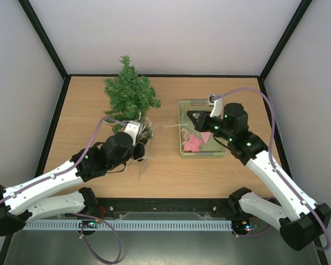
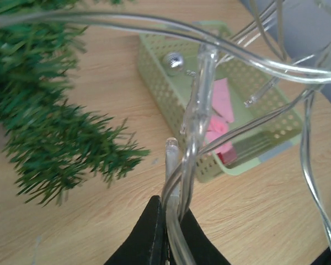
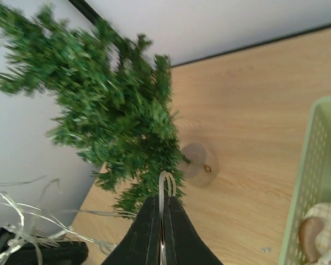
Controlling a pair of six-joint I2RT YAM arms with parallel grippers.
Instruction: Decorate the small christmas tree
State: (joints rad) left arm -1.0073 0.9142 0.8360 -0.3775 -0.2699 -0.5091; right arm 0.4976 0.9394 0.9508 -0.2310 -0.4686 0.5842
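The small christmas tree (image 1: 129,91) stands on a round base at the back left of the table, bare of ornaments. My left gripper (image 1: 140,136) is just in front of the tree, shut on a tangle of clear light string (image 1: 144,144). In the left wrist view the fingers (image 2: 154,232) pinch the clear strands (image 2: 193,127). My right gripper (image 1: 193,117) hovers over the pale green basket (image 1: 183,144), shut on a thin clear wire loop (image 3: 166,182). The right wrist view shows the tree (image 3: 110,110) and its base (image 3: 199,164) beyond the loop.
The basket (image 2: 171,94) holds pink pieces (image 1: 193,142), a silver ball (image 2: 174,59) and a beige ornament (image 3: 320,232). Loose light string (image 3: 22,221) trails on the table between the arms. Grey walls close in the table on three sides.
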